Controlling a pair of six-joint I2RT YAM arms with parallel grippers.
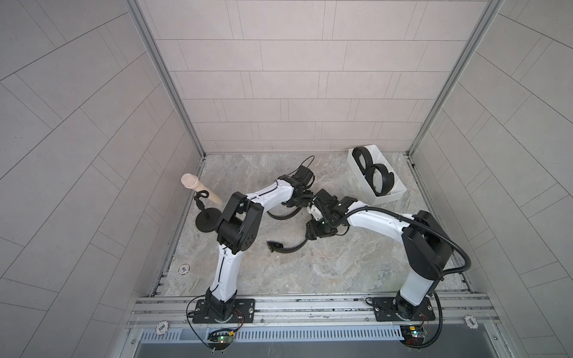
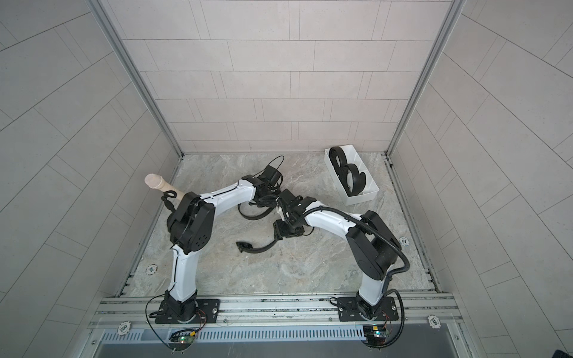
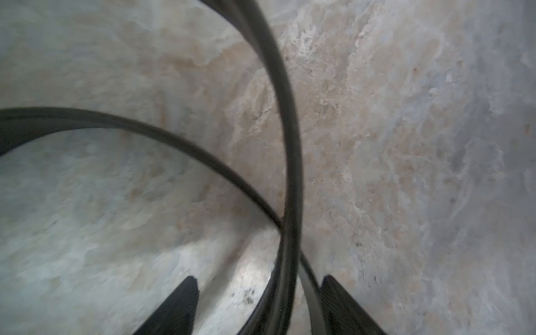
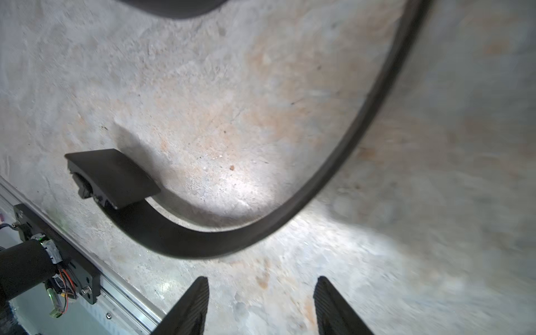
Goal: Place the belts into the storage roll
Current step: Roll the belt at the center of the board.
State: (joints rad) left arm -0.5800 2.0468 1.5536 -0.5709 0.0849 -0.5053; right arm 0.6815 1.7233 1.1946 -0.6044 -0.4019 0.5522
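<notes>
Jaws of my left gripper (image 3: 258, 278) stood apart, one run of the loose belt (image 3: 290, 145) passing between them, close to one finger (image 3: 345, 304) and away from the other, so nothing was pinched. My right gripper (image 4: 261, 278) was parted as well and held nothing; the strap curved past ahead of its fingertips, and the dark buckle (image 4: 113, 177) lay flat on the marble tabletop (image 4: 232, 101).

In both top views that belt (image 1: 291, 247) sprawled across the middle of the table, its buckle end nearest to the near-left. Both wrists crowded together just above it, almost touching.

The storage roll (image 1: 389, 198) sat skewed in the far right corner, close to the back wall and the right frame post, well apart from both grippers. One coiled belt (image 1: 368, 156) stood at its far end and a second coil (image 1: 385, 183) just beside it toward the middle.

Open marble spread between the belt and the near rail (image 1: 310, 305). The black stand (image 1: 206, 223) hugged the far left edge.
</notes>
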